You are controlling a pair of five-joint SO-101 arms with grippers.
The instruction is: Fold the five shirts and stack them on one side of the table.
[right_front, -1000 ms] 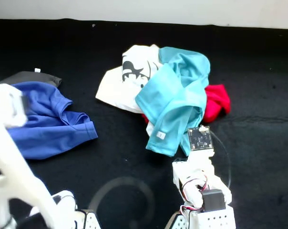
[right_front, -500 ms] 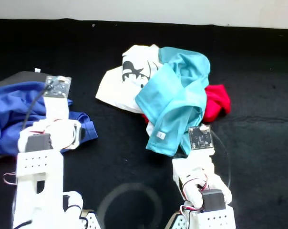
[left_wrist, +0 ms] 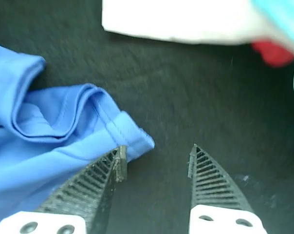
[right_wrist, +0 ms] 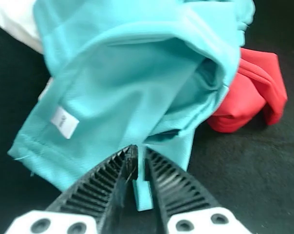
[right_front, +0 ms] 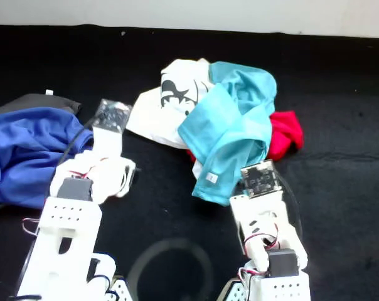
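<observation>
Five shirts lie on the black table (right_front: pixel 340 81). A blue shirt (right_front: pixel 32 153) covers a dark grey one (right_front: pixel 36 100) at the left edge. In the middle, a teal shirt (right_front: pixel 233 128) is draped over a white printed shirt (right_front: pixel 167 100) and a red one (right_front: pixel 285 133). My left gripper (left_wrist: pixel 156 158) is open just above the table, one fingertip (left_wrist: pixel 119 161) over the blue shirt's (left_wrist: pixel 49 131) hem corner. My right gripper (right_wrist: pixel 139 158) is nearly shut and empty, just above the teal shirt's near hem.
The left arm (right_front: pixel 92 179) stands between the blue shirt and the pile, the right arm (right_front: pixel 265 219) just in front of the pile. Bare black cloth lies to the right of the red shirt (right_wrist: pixel 249 87) and along the back.
The left arm swung in from the far left, across the blue shirt, to its right edge. The right arm's wrist shifted slightly forward, still at the teal hem.
</observation>
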